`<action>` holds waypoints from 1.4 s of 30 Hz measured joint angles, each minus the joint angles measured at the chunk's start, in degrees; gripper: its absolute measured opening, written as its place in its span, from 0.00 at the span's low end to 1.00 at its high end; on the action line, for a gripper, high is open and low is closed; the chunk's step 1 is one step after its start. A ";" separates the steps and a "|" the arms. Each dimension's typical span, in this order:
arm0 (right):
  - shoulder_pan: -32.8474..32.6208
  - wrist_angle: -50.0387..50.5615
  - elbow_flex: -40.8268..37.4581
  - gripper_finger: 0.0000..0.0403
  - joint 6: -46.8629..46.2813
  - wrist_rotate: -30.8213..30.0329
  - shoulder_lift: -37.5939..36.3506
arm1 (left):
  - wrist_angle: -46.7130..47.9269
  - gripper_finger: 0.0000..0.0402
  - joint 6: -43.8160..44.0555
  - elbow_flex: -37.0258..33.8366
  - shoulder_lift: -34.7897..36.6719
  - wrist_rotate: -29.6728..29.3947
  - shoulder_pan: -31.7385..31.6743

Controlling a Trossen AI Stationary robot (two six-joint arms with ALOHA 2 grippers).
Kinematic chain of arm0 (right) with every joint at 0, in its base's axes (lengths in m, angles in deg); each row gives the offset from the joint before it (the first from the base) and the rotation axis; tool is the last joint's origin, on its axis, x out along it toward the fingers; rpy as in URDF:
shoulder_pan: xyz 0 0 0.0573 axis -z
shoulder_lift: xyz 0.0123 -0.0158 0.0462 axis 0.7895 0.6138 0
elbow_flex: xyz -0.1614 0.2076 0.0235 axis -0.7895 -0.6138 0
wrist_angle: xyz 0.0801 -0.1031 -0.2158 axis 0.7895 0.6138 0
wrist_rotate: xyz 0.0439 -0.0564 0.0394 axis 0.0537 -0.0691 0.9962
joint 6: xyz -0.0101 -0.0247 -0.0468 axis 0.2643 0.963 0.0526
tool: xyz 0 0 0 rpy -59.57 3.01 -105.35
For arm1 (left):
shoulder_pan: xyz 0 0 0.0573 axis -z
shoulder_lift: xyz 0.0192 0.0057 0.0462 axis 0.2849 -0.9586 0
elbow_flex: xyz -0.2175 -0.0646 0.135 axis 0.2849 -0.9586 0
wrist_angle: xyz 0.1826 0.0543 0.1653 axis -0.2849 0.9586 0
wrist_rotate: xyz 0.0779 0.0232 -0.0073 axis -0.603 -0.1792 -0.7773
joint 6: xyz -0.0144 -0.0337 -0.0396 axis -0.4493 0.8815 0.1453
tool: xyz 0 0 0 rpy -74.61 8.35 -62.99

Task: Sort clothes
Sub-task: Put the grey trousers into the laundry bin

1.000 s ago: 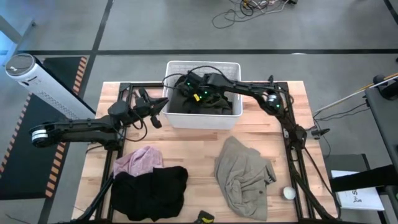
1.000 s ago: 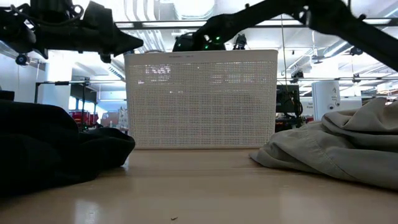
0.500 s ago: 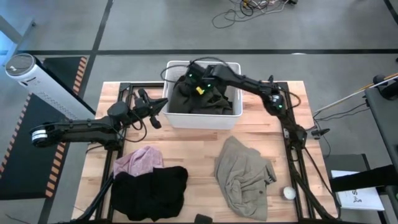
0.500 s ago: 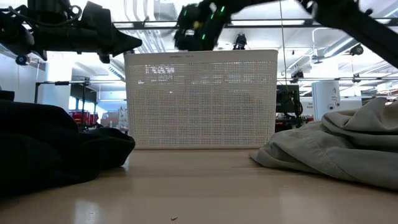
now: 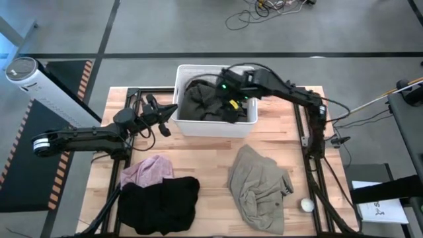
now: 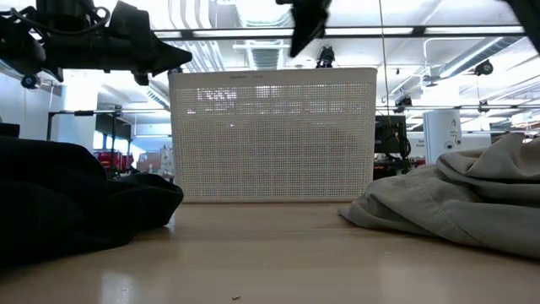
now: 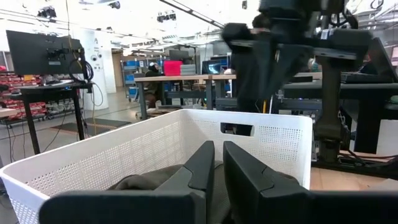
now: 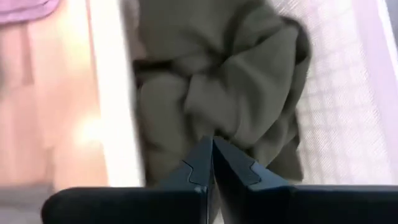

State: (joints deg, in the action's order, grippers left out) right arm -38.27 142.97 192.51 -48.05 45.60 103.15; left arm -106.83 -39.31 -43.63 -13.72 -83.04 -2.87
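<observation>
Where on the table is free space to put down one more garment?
Bare wood lies between the white basket and the khaki garment, and between that and the black pile. The black pile and pink shirt crowd the front left.

Bright overhead lighting; wrist pic prob. blurred.

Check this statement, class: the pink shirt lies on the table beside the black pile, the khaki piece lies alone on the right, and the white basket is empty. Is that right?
One detail is wrong: the basket is not empty. The high view shows olive clothes inside it. The pink shirt beside the black pile and the khaki piece alone on the right are correct.
</observation>
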 joint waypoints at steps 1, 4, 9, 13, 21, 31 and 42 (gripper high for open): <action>-0.52 -0.14 -2.67 0.00 -0.86 0.00 -1.80 | 0.00 0.05 0.00 0.00 -0.03 0.00 0.00; -2.21 -3.68 -13.32 0.00 -4.37 -0.07 -8.50 | 0.00 0.05 0.02 0.00 -0.01 0.00 0.00; -7.60 -11.94 -32.82 0.00 -9.29 1.80 -20.50 | -0.02 0.05 0.00 0.00 -0.03 0.00 0.00; -14.12 -18.11 -45.58 0.00 -14.81 3.49 -30.77 | -0.06 0.05 0.00 0.00 -0.01 0.00 0.00; -29.76 -20.76 -62.45 0.00 -36.03 8.69 -43.67 | -0.06 0.05 -0.53 0.00 -0.01 0.00 0.00; -37.78 -30.15 -70.94 0.05 -51.46 8.69 -39.75 | -0.83 0.05 -2.17 0.02 -0.01 -0.04 0.00; -40.04 -30.08 -65.24 0.53 -56.37 13.59 -22.57 | -0.76 0.05 -2.82 0.02 -0.11 -0.04 0.00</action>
State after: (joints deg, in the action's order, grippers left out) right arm -78.30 112.89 127.28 -104.42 59.19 80.58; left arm -107.59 -42.13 -43.61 -13.83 -83.08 -2.87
